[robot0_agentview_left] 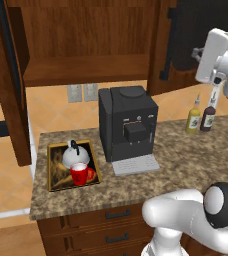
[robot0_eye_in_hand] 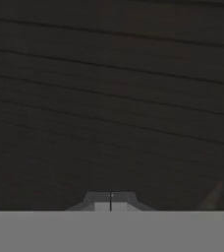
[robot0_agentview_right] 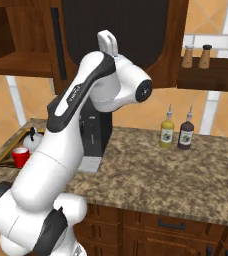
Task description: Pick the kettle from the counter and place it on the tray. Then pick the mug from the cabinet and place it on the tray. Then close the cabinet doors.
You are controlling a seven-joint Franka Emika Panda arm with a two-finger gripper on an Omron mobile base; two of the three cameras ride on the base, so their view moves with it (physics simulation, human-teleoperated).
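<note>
Granite surface [robot0_agentview_left: 186,160] with both items loaded on the tray, cabinet doors not yet closed.

On the tray [robot0_agentview_left: 53,167] at the surface's left end, the kettle [robot0_agentview_left: 76,157] sits with the red mug [robot0_agentview_left: 79,174] just in front of it, touching or nearly so; the black coffee machine [robot0_agentview_left: 128,125] stands just to their right. The cabinet [robot0_agentview_left: 86,45] above is open, its right door [robot0_agentview_left: 201,35] swung outward and the left door [robot0_agentview_left: 6,75] also ajar. The gripper [robot0_eye_in_hand: 110,202] has its fingers pressed together, holding nothing, up close against the right door's dark ribbed panel. Likely the doors are stiff, hinged and fairly heavy: best pushed flat on the panel, or hooked by the long bar handle [robot0_agentview_left: 168,45].
</note>
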